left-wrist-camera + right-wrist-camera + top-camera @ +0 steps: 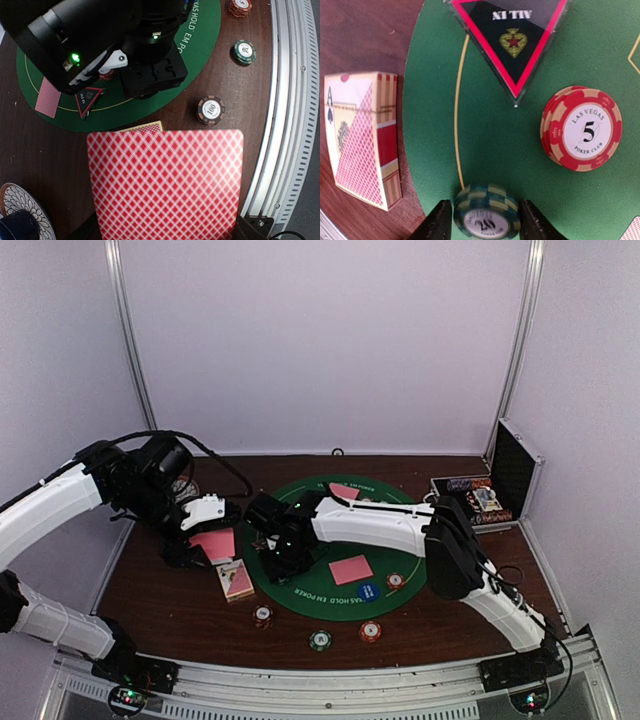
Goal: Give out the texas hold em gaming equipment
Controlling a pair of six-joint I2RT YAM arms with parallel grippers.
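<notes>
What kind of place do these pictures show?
Probably a robot test cell arranged as a poker table: plain white panel walls in metal framing, a round green felt mat printed with Texas Hold'em Poker, and red striped poker chips on it.

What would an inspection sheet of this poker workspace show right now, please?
Surface: brown table with a round green mat centred.
Job's things: pink-backed deck held; other cards on the mat; loose chips near the front edge; red chip stack on the mat.
Clutter: card box, all-in marker, open case at right.
Grippers: left tool grips the pink-backed deck; right tool opens around a green chip.
Cables: black cable loops over the left arm.
Surroundings: plain white walls.
</notes>
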